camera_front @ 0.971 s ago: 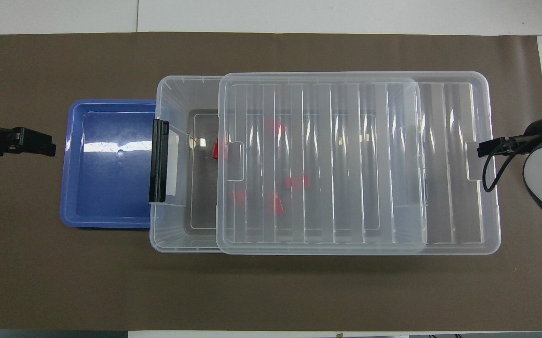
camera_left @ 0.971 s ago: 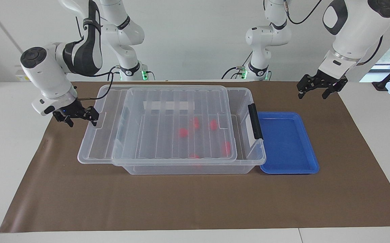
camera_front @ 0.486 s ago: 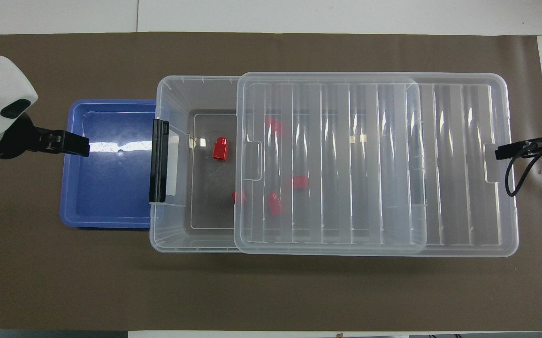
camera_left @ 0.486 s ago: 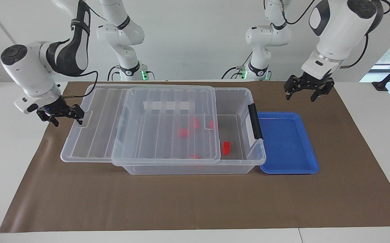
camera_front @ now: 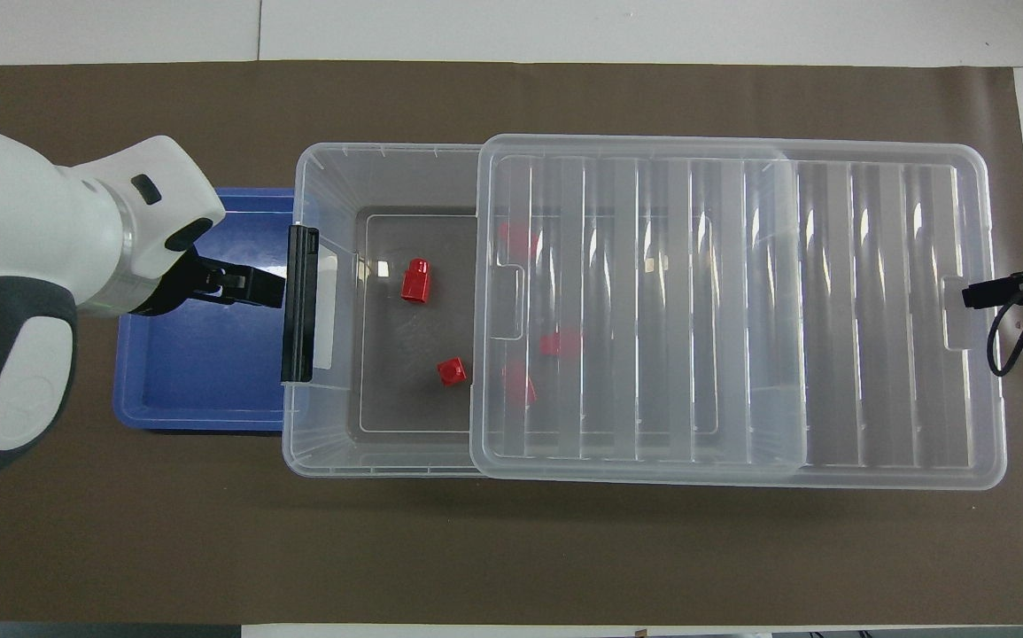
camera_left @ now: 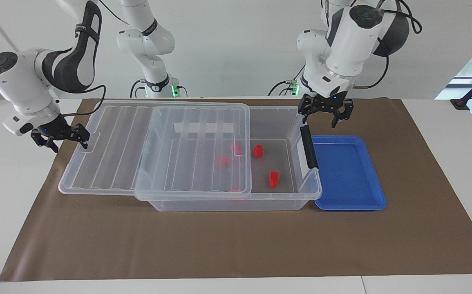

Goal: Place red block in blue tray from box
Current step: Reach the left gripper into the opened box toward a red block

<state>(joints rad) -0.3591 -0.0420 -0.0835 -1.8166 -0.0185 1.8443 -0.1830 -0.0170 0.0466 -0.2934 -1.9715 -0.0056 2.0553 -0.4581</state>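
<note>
The left claw [camera_left: 323, 113] hangs spread and empty above the latch end of the box [camera_left: 236, 204], over the seam between the box and the blue tray [camera_left: 376, 196]. The right claw [camera_left: 61, 136] sits at the lid [camera_left: 109, 179] tab at the other end of the box, spread open; the lid rests slid toward the right arm's end, leaving the latch end uncovered. Two red pieces lie bare on the box floor there. The red block [camera_front: 415, 281] lies just inside the box from the latch [camera_front: 299, 303], toward the lid from the left claw, with its long axis running roughly nearer-to-farther from the robots and the narrow end farther. The second piece [camera_front: 452, 371] lies nearer the robots. The left arm is the nearer one. The tray holds nothing.
</note>
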